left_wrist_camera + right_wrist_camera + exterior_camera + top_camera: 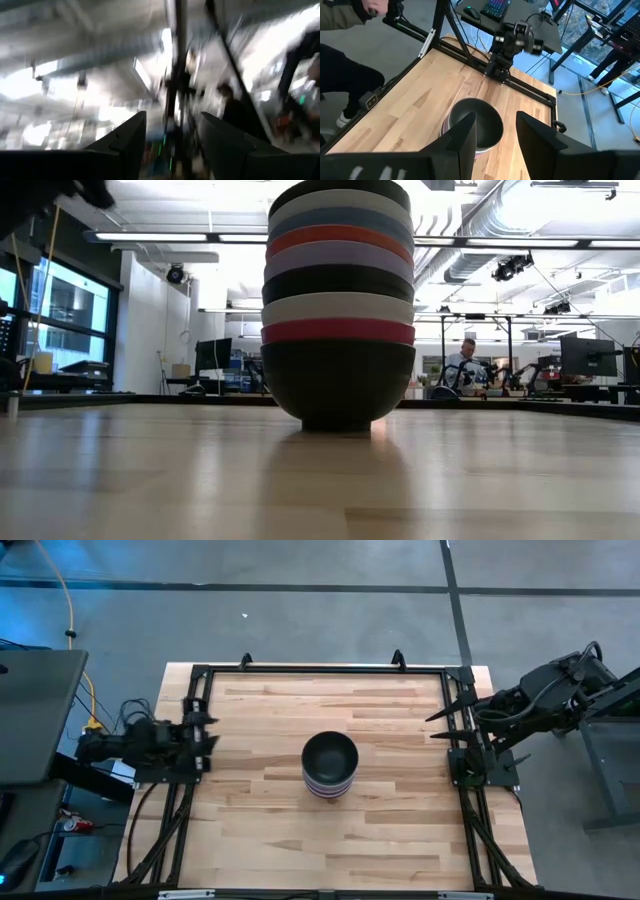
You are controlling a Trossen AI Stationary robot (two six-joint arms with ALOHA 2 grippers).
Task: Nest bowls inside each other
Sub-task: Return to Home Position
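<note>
Nesting judged complete: all bowls (338, 300) sat in one stack; my left gripper (210, 733) and right gripper (434, 727) flanked it well apart, jaws spread, empty.

Left arm (140, 745): showing black, blocky links, trailing dark cables (128, 712).
Right arm (545, 695): showing matte black housings, carrying looped black cables (588, 653).
Right gripper (495, 116) fingers (462, 142): appearing dark, flat, tapering into wedges.
Left gripper (173, 115) fingers (125, 142): appearing dark, angular, smooth-faced.
</note>
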